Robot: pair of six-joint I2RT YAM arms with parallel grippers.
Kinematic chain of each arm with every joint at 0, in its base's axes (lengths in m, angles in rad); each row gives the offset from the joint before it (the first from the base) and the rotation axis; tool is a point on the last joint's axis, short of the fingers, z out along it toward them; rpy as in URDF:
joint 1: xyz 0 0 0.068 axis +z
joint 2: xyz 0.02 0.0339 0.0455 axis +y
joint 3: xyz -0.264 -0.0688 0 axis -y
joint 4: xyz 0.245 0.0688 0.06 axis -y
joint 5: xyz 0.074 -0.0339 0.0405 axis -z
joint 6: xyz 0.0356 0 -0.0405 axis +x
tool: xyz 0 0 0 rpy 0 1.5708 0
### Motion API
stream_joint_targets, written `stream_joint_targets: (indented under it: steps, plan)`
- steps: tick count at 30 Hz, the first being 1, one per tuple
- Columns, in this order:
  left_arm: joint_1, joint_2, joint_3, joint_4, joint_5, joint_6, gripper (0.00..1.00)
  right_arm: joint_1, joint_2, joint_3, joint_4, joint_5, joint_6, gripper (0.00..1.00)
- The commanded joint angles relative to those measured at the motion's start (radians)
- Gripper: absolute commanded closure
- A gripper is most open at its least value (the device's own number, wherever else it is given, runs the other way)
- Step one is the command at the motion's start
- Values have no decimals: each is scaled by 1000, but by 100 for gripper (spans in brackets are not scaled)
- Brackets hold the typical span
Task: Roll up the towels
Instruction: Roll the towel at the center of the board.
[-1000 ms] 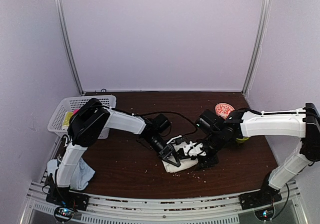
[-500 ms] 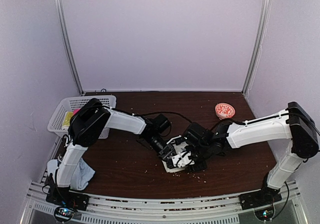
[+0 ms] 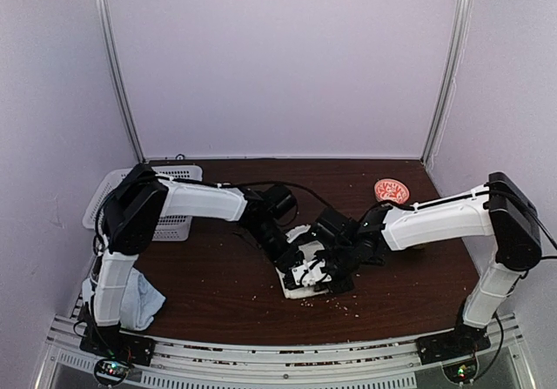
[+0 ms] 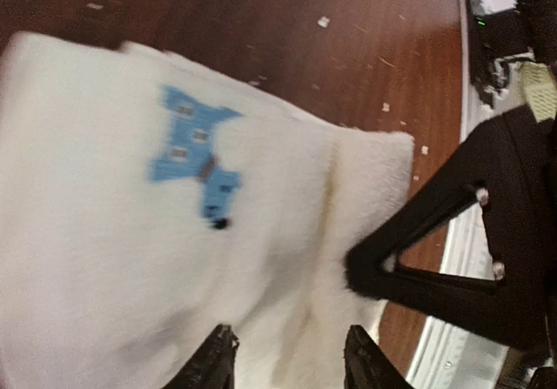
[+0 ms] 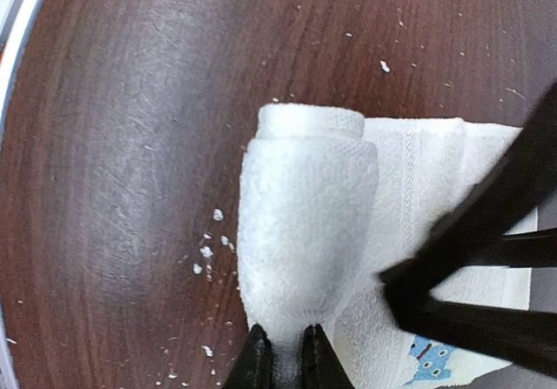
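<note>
Dark brown wood surface (image 3: pixel 218 306) w/ scattered crumbs (image 5: pixel 209 250); pale lilac walls (image 3: pixel 278 58) on 3 sides, metal rail (image 3: pixel 261 352) along near edge. Cream-white towel (image 5: pixel 305 215) lies at centre, partly rolled. R gripper (image 5: pixel 285 354): fingers nearly together, pinching the roll. L gripper (image 4: pixel 291 358): fingers spread over the flat part. Pale blue towel (image 3: pixel 144 300) crumpled near-left. White basket (image 3: pixel 187 173) far left, red-patterned bowl (image 3: pixel 391 190) far right.

left end effector (image 4: pixel 291 341) parted, right end effector (image 5: pixel 285 337) pinched.
</note>
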Motion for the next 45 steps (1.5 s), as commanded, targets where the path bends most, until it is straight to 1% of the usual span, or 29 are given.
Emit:
stream_joint_targets:
  steps: [1, 4, 7, 8, 10, 12, 13, 16, 18, 20, 21, 23, 25, 32, 35, 38, 40, 43, 45]
  plan:
    - [23, -183, -60, 0, -433, 10, 55, 1, 77, 54, -261, -197, 62, 94]
    - [23, -317, -120, 48, -583, -26, 52, -29, 144, 145, -396, -312, 99, 94]
    - [22, -457, -212, 127, -719, -55, 52, -90, 249, 271, -542, -422, 89, 95]
    - [18, -507, -255, 168, -752, -58, 52, -113, 285, 332, -580, -448, 85, 95]
    - [0, -616, -343, 259, -771, -34, 52, -158, 361, 422, -653, -480, 81, 95]
    - [-38, -707, -442, 356, -797, 13, 52, -199, 447, 509, -715, -500, 81, 95]
    - [-65, -733, -484, 397, -817, 37, 51, -218, 497, 561, -754, -513, 54, 95]
    - [-155, -753, -530, 398, -913, 96, 53, -275, 653, 709, -851, -549, 43, 96]
    - [-245, -759, -557, 426, -946, 176, 53, -293, 725, 758, -857, -552, 66, 96]
    - [-318, -728, -556, 433, -947, 252, 53, -299, 760, 775, -856, -544, 67, 96]
    - [-342, -698, -536, 420, -943, 265, 53, -301, 771, 776, -856, -544, 67, 96]
    - [-363, -623, -488, 376, -920, 279, 55, -301, 779, 773, -854, -546, 67, 96]
    - [-377, -555, -458, 369, -874, 309, 55, -301, 779, 768, -846, -547, 67, 96]
    - [-386, -346, -353, 352, -912, 393, 56, -302, 771, 765, -834, -552, 67, 96]
    - [-385, -281, -327, 341, -968, 420, 59, -302, 771, 763, -837, -559, 67, 96]
    - [-385, -240, -314, 330, -988, 434, 68, -302, 766, 765, -838, -566, 67, 96]
    - [-385, -228, -312, 330, -992, 432, 71, -302, 759, 766, -845, -577, 59, 96]
    - [-385, -209, -314, 334, -1043, 424, 71, -302, 744, 771, -856, -595, 44, 96]
    - [-386, -194, -316, 334, -1078, 423, 67, -302, 731, 771, -856, -594, 43, 96]
